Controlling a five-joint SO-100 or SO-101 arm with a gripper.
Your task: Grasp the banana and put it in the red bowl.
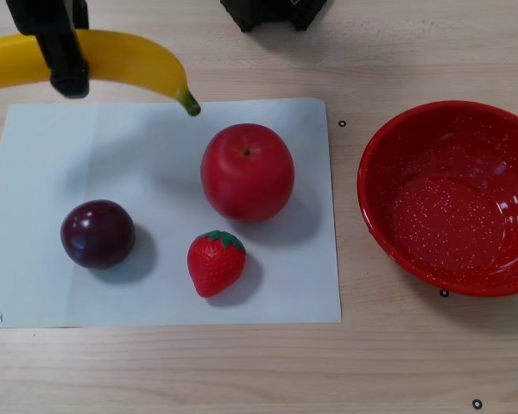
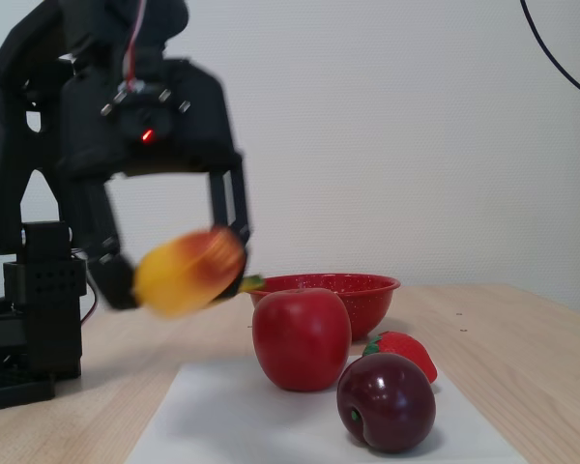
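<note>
The yellow banana (image 1: 129, 62) hangs in the air at the top left of the other view, its green stem tip over the paper's far edge. My black gripper (image 1: 62, 60) is shut across its middle. In the fixed view the banana (image 2: 188, 271) is blurred, end-on, orange-red tip toward the camera, held in the gripper (image 2: 179, 269) well above the table. The red bowl (image 1: 453, 194) with white speckles sits empty at the right of the other view; in the fixed view the bowl (image 2: 367, 295) stands behind the apple.
A white paper sheet (image 1: 34, 285) carries a red apple (image 1: 247, 171), a dark plum (image 1: 97, 234) and a strawberry (image 1: 215, 262). The arm's black base (image 2: 29, 319) stands at the left in the fixed view. A black object (image 1: 272, 12) sits at the top edge.
</note>
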